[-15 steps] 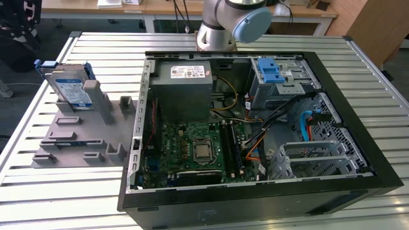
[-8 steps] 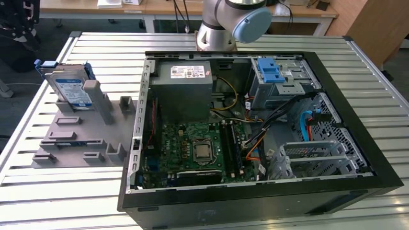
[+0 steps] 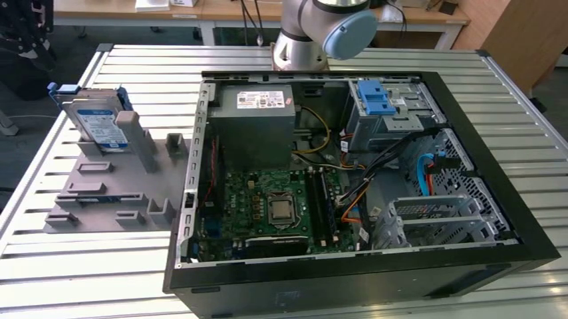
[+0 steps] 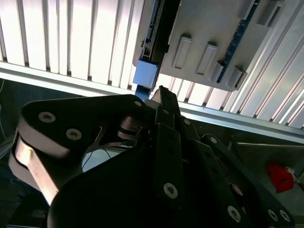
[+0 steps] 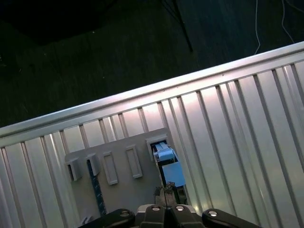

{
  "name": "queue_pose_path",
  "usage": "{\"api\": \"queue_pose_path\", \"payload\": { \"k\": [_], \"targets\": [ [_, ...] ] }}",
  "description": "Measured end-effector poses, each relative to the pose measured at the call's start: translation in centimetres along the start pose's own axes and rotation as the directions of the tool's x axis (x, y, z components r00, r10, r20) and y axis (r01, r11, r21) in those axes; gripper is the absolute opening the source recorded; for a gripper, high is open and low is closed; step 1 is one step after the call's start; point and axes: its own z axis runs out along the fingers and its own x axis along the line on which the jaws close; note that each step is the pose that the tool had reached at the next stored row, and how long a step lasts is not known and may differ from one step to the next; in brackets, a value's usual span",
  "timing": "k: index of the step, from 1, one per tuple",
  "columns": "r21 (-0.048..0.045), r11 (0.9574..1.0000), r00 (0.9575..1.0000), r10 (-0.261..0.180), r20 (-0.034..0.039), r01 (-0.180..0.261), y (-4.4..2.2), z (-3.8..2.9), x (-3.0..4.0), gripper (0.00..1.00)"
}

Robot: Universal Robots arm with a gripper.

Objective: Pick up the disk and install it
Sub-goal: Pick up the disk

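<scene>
The work stood at its opening step, the pick-up. The disk (image 3: pixel 96 123), a flat silver-grey rectangular hard drive with a white-and-blue label and blue plastic side rails, stood upright on edge in a slot of the grey plastic holder plate (image 3: pixel 105 194). That plate lay on the ribbed aluminium table (image 3: pixel 80 272), just beside the open black computer case (image 3: pixel 497 226). Nothing touched the disk in the exterior view, so I judged that neither the picking nor the installing had been done.

In both wrist views the black gripper (image 5: pixel 166 192) hung over the holder plate, its tips aimed down at the disk's upper edge. The jaws looked drawn together, with nothing between them. Straight ahead of the jaw tips, and apart from them, lay the disk's top end with its pale blue rail. Off to one side of the jaws ran the holder plate's row of raised slots, some of them empty. Off to the other side were the bare ribs of the table.

As I judged it, a grasp from there called for the jaws to part wider than the disk's thickness. They would then have to line up across its two flat faces rather than its railed edges, and close only once the top edge sat well between the pads. The lift would have to run straight up along the slot, since a tilted pull could bind the rails against the holder plate.
</scene>
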Motion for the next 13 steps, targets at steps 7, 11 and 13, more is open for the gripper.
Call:
{"api": "queue_pose_path", "payload": {
  "k": [7,11,13],
  "targets": [
    [-0.0002,0.9998,0.9998,-0.018,-0.0005,0.018,0.01,0.01,0.00,0.11],
    [-0.0002,0.9998,0.9998,-0.018,-0.0005,0.018,0.01,0.00,0.00,0.11],
    [-0.0002,0.9998,0.9998,-0.020,-0.0006,0.020,0.01,0.00,0.00,0.11]
  ]
}}
